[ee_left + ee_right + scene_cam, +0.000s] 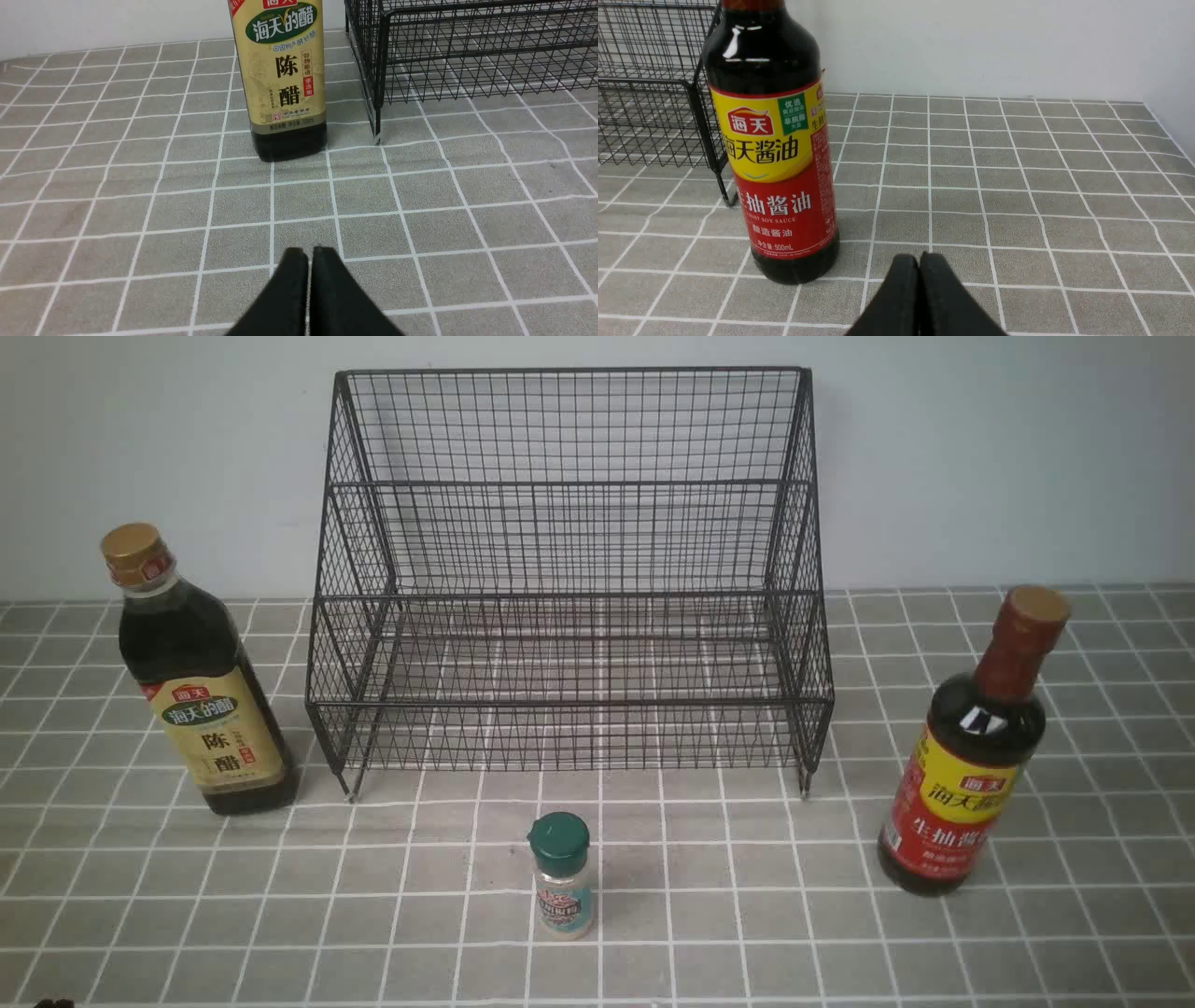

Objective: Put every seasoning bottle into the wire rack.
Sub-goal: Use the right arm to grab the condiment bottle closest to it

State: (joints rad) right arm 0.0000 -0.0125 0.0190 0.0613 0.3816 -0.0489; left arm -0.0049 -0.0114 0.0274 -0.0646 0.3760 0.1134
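My left gripper (309,252) and right gripper (919,257) both have the jaws pressed together on nothing. Going forward like this, I could knock over the tall vinegar bottle (201,695) or the soy sauce bottle (971,761), and a base may catch the front wire of the wire rack (569,579). The rack, at the middle of the back edge of the bench (747,915), has both tiers empty: vinegar stands just beside its left front leg, soy sauce toward the right edge, the green-capped shaker (561,877) before it, nearer the front edge.

soft, even light, faint shadows
white glare streaks the tall dark red-and-yellow-labelled bottle (770,140); the front view's edges lean outward.
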